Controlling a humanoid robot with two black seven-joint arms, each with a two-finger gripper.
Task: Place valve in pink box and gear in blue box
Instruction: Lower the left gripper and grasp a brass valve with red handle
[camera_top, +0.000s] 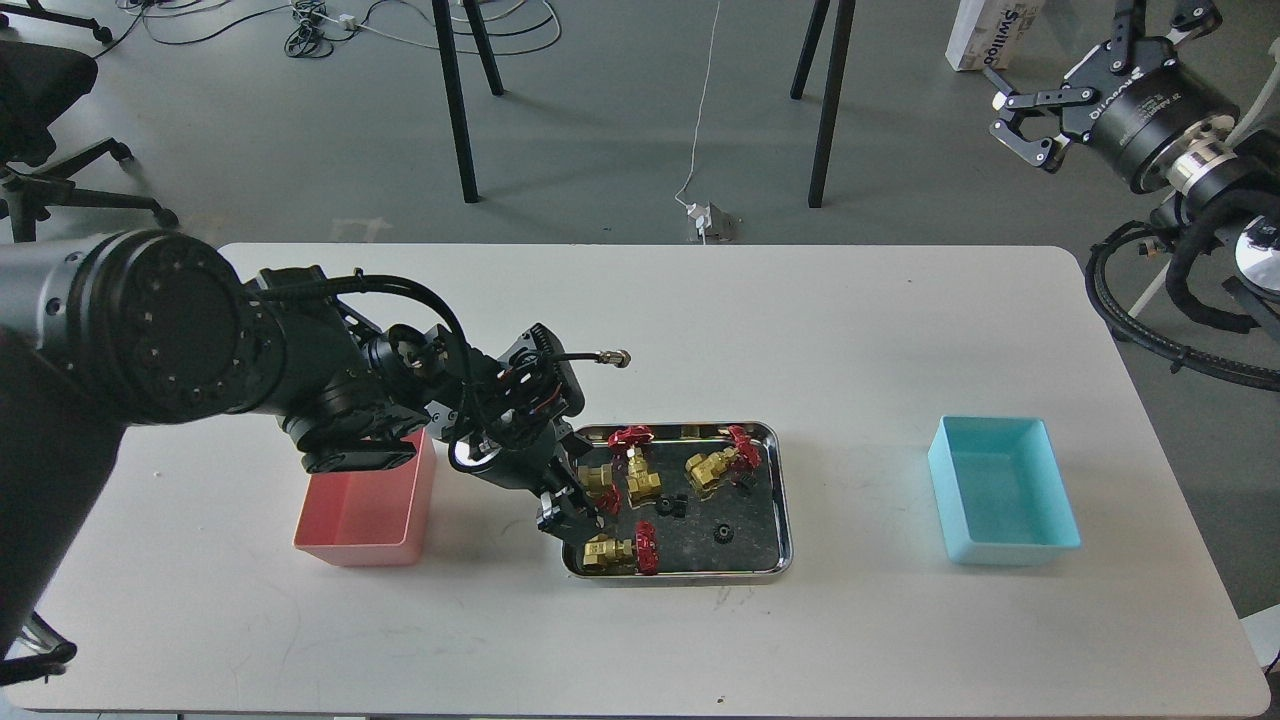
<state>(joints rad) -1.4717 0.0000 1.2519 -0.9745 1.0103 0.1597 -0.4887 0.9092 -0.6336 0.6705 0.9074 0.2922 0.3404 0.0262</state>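
Reaching over the steel tray (770, 500), the left gripper (572, 512) hovers above four brass valves, its jaw spread impossible to tell. The nearest valve (620, 552) lies just below; crowded neighbours could be knocked or snagged. Black gears (720, 532) share the tray. Pink box (365, 515) and blue box (1005, 490) look empty. The right gripper (1012, 125) hangs open, far off.

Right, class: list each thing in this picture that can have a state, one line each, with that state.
Left gripper: above the steel tray, over the valves; jaws unclear.
Right gripper: raised off the table, open.
Pink box: upright, looks empty.
Blue box: upright, empty.
Gears: loose in the tray.
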